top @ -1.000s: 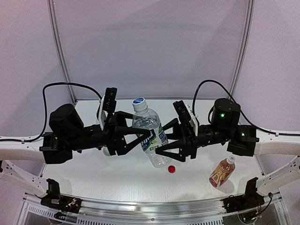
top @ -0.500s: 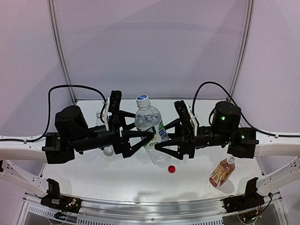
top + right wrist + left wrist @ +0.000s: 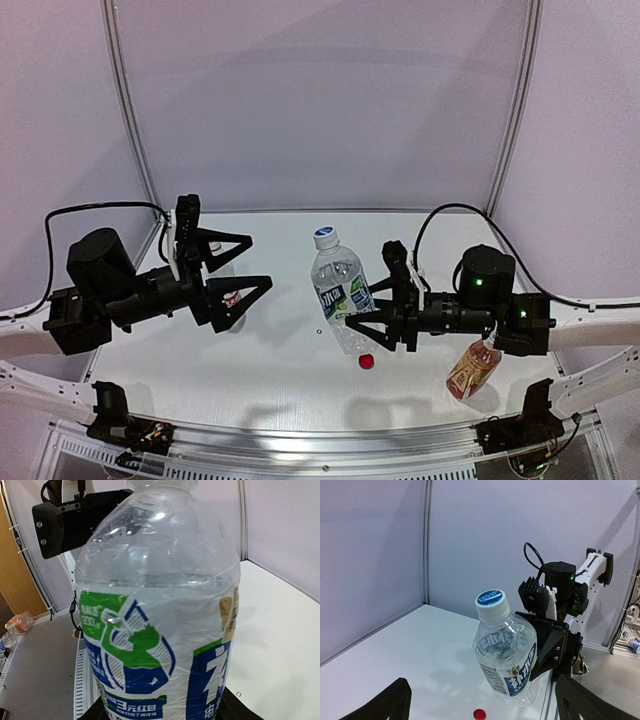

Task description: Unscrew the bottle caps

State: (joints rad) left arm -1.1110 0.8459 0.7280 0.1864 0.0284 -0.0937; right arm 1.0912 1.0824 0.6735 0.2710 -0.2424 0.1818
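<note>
My right gripper (image 3: pixel 362 308) is shut on the lower body of the clear bottle with the green-blue label (image 3: pixel 338 292) and holds it tilted above the table. Its blue-and-white cap (image 3: pixel 325 238) is on. That bottle fills the right wrist view (image 3: pixel 160 630) and shows in the left wrist view (image 3: pixel 507 660). My left gripper (image 3: pixel 258 262) is open and empty, well left of the bottle. The red-label bottle (image 3: pixel 231 298) stands partly hidden behind it. A loose red cap (image 3: pixel 367 361) lies on the table. The amber bottle (image 3: pixel 473 368) with its white cap (image 3: pixel 492 340) lies at the front right.
The white table (image 3: pixel 280 370) is ringed by pale curtain walls and a metal rail at its near edge. In the left wrist view my left fingers (image 3: pixel 390 705) frame the red cap (image 3: pixel 479 714) on the table.
My left gripper has let go of the green-blue bottle and drawn back to the left, open. My right gripper has kept hold of the bottle and shifted it slightly right and lower.
</note>
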